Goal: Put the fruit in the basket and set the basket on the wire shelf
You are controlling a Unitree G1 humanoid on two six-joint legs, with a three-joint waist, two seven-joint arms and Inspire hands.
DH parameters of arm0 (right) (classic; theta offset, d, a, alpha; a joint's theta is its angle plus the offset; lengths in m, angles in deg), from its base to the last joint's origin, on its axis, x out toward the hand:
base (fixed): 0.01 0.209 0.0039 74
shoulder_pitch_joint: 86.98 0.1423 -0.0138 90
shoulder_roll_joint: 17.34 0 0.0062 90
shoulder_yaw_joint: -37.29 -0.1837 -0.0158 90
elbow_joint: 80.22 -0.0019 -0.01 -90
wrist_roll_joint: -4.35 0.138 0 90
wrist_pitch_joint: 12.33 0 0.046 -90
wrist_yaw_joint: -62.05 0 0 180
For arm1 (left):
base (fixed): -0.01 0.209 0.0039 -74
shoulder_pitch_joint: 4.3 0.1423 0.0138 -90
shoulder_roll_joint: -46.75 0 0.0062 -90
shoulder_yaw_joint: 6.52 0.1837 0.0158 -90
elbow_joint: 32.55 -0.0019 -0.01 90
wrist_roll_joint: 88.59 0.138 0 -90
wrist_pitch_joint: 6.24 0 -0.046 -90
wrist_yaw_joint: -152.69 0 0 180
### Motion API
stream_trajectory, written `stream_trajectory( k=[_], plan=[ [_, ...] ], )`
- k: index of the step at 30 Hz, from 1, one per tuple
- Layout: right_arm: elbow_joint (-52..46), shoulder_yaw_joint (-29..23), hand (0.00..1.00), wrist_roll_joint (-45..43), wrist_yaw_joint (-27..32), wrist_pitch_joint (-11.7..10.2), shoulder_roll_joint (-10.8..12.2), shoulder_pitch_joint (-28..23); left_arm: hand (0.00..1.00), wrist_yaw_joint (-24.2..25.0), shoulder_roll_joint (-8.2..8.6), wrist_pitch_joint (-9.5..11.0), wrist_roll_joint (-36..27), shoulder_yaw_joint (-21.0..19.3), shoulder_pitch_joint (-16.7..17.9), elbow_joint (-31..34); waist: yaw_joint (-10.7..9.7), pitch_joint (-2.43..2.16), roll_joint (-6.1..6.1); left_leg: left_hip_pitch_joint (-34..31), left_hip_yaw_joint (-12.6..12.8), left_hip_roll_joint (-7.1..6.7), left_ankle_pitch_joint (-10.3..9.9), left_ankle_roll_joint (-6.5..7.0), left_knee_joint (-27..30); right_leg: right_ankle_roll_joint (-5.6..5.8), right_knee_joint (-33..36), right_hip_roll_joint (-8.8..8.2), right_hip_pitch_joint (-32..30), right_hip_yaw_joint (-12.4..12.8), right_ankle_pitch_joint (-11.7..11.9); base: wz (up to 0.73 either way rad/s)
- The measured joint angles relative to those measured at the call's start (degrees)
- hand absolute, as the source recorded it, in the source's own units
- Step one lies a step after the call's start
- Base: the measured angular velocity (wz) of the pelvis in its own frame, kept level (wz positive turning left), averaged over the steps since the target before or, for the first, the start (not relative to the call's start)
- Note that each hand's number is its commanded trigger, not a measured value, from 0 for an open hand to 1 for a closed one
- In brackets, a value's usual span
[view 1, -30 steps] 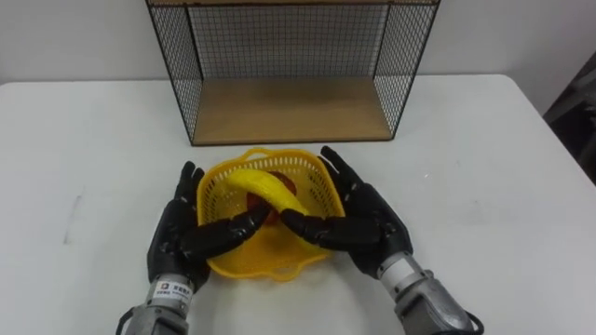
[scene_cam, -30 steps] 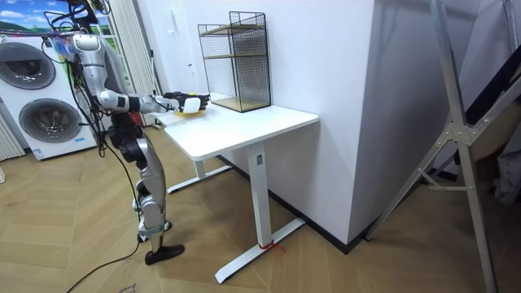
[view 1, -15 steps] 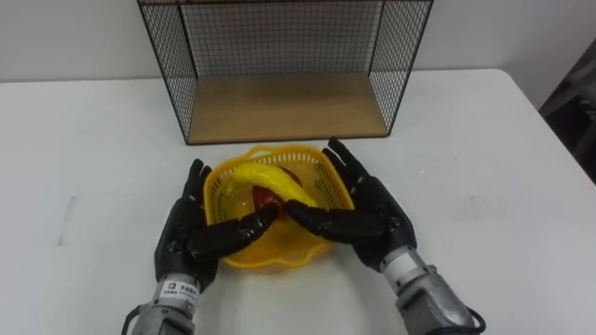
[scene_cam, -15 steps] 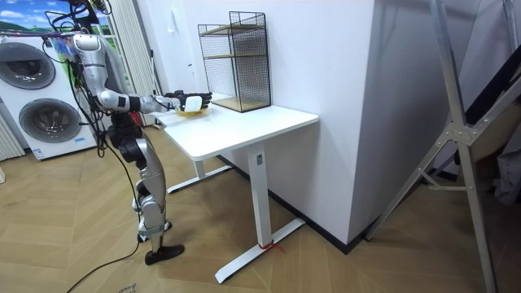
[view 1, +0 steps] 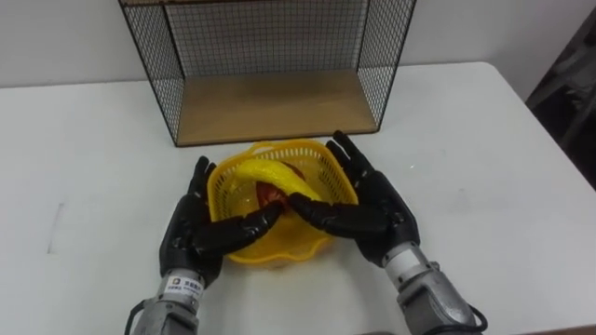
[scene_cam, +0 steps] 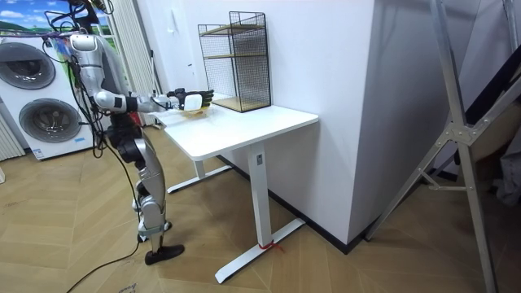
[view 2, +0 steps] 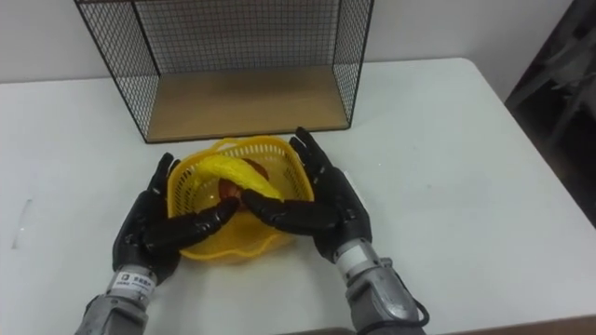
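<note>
While the robot stands at the end of the white tabletop (view 1: 484, 140) on the room view's left, with two washing machines (scene_cam: 37, 89) behind it, both arms reach forward over the surface. Against the wall at the far side stands the black wire shelf (view 1: 270, 107), its open front facing the robot and its bottom level a bare wooden board. Just before that board's front edge is the yellow basket (view 1: 279, 249), held between the two hands; whether its base touches the tabletop cannot be told. The left robot hand (view 1: 191, 233) lies flat against the basket's left side and the right robot hand (view 1: 377, 209) against its right side, fingers straight and pointing toward the shelf, thumbs stretched inward across the near rim until they almost meet. Inside the basket a banana (view 1: 261, 174) lies arched, its long axis running from the far left to the near right. A red fruit (view 1: 272, 194) sits under it, mostly covered. Print on the left wrist's label is too small to read.
</note>
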Motion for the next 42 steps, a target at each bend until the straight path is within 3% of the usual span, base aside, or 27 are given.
stream_trajectory(
  k=[6, 18, 21, 23, 25, 27, 28, 30, 32, 34, 37, 38, 39, 40, 41, 42],
  plan=[
    [-2.3, -0.2, 0.00, 0.4, 1.3, -3.1, 0.0, 0.1, 0.00, 0.0, 0.04, 0.1, -0.1, 0.0, -2.6, 3.0, -0.1, 0.00, 0.04, 0.3, 0.7, 0.11, 0.0, -0.01, -0.1, 0.00, 0.0, 0.08, 0.0, 0.4, 0.0, -0.04],
    [-3.5, -0.1, 0.00, 2.1, 3.1, -5.1, 0.2, 0.2, 0.00, -0.7, 1.01, 0.5, -0.2, 0.0, -3.5, 7.4, -0.1, 0.14, 0.39, -0.1, 1.4, 1.28, -0.9, -0.59, 2.7, -0.49, 1.5, 0.78, -0.2, 0.8, -0.2, -0.02],
    [-3.6, 0.0, 0.00, 3.9, 3.1, -5.1, 0.3, 0.2, 0.00, -0.7, 1.26, 0.5, -0.1, -0.3, -3.6, 7.8, 0.7, 0.17, 0.12, -1.7, 1.8, 2.77, -4.1, -1.22, 8.4, -1.45, 8.0, 0.95, -2.7, 1.0, -3.5, -0.16],
    [-3.6, 0.4, 0.00, 4.8, 2.8, -5.3, 0.2, 0.2, 0.00, -0.7, 1.31, 1.6, -0.1, -0.3, -3.6, 7.9, 1.2, 0.11, -0.08, -4.0, 2.4, 4.29, -7.7, -2.14, 15.9, -2.48, 13.5, 1.56, -5.0, 0.9, -6.9, -0.20],
    [-3.5, 0.5, 0.00, 5.0, 2.4, -5.3, 0.3, 0.2, 0.00, -0.7, 1.30, 2.3, -0.1, -0.4, -3.7, 7.9, 1.7, 0.16, -0.80, -6.6, 2.3, 5.74, -8.8, -2.83, 22.6, -3.37, 17.2, 1.77, -6.4, 0.6, -9.4, -0.06],
    [-3.3, 0.5, 0.00, 5.0, 2.2, -5.3, -0.2, 0.2, 0.00, -0.7, 1.42, 2.5, -0.4, 0.0, -3.7, 7.9, 1.8, 0.41, -0.87, -10.5, 1.6, 7.83, -8.4, -2.98, 32.4, -4.23, 20.2, 2.39, -6.8, 0.4, -11.3, -0.02],
    [-3.3, 0.5, 0.00, 5.2, 2.2, -5.3, -0.4, -0.1, 0.00, -0.7, 1.37, 2.6, -1.1, 0.2, -3.7, 7.9, 1.9, 0.45, -0.81, -12.4, 0.0, 8.57, -7.5, -3.24, 37.2, -4.78, 21.9, 2.97, -6.8, 0.4, -12.4, -0.07],
    [-3.3, 1.0, 0.00, 5.2, 2.2, -5.4, -0.4, -0.2, 0.00, -0.7, 1.39, 2.8, -1.6, 0.2, -3.7, 7.9, 1.8, 0.38, -1.10, -14.4, -1.1, 9.06, -5.3, -3.29, 42.2, -5.42, 23.6, 3.61, -6.7, 1.2, -13.6, -0.03],
    [-3.3, 0.9, 0.00, 5.1, 2.1, -5.6, -0.4, -0.2, 0.00, -0.7, 1.38, 3.0, -1.5, 0.2, -3.6, 7.9, 2.0, 0.51, -1.87, -16.7, -1.7, 8.80, -1.6, -3.26, 44.8, -6.50, 23.6, 3.57, -5.8, 2.1, -14.1, -0.02],
    [-3.3, 0.8, 0.00, 5.3, 2.0, -5.6, -0.4, -0.1, 0.00, -0.7, 1.45, 3.1, -1.5, 0.3, -3.7, 7.9, 1.9, 0.25, -1.26, -18.6, -1.4, 8.37, -2.5, -3.07, 41.7, -6.40, 23.0, 3.44, -5.8, 2.5, -13.6, -0.09],
    [-3.3, 1.0, 0.00, 5.3, 2.0, -5.6, -0.3, -0.1, 0.00, -0.7, 1.43, 3.2, -1.4, 0.1, -3.7, 7.9, 2.4, 0.39, -1.65, -21.3, -1.1, 5.19, -2.2, -3.20, 29.4, -6.37, 22.1, 1.77, -5.0, 3.1, -13.6, -0.24],
    [-3.3, 1.0, 0.00, 5.3, 2.0, -5.6, -0.4, -0.2, 0.00, -0.7, 1.51, 3.2, -1.4, 0.1, -3.7, 7.9, 2.4, 0.27, -1.57, -21.8, -1.1, 4.52, -0.2, -3.61, 22.7, -6.07, 21.1, 1.66, -4.3, 3.3, -13.8, -0.17],
    [-3.3, 1.0, 0.00, 5.3, 2.0, -5.7, -0.3, -0.2, 0.00, -0.7, 1.55, 3.4, -1.4, 0.1, -3.7, 7.9, 2.4, 0.19, -1.46, -21.8, -1.1, 4.45, 1.2, -3.27, 20.1, -5.92, 20.8, 1.71, -3.9, 3.3, -13.9, -0.20],
    [-3.3, 1.2, 0.00, 5.2, 2.0, -5.6, -0.3, -0.2, 0.00, -0.7, 1.58, 3.7, -1.4, 0.1, -3.6, 7.9, 2.3, 0.02, -1.87, -21.7, -1.0, 3.91, 4.1, -3.05, 18.2, -5.35, 20.6, 1.50, -3.4, 4.3, -14.4, -0.12],
    [-3.3, 1.3, 0.00, 5.2, 1.9, -5.8, -0.3, -0.2, 0.00, -0.7, 1.59, 3.9, -1.4, 0.2, -3.7, 7.9, 2.0, -0.58, -1.53, -21.3, -1.0, 3.54, 5.3, -2.10, 18.0, -4.84, 19.9, 1.33, -3.0, 4.2, -14.7, -0.11],
    [-3.3, 1.3, 0.00, 5.3, 1.9, -5.9, -0.3, -0.2, 0.00, -0.7, 1.58, 4.1, -1.4, 0.2, -3.7, 7.9, 1.9, -0.55, -1.74, -21.0, -0.7, 3.51, 5.7, -1.61, 17.9, -4.57, 19.6, 1.20, -2.5, 4.3, -14.7, 0.00]
  ],
)
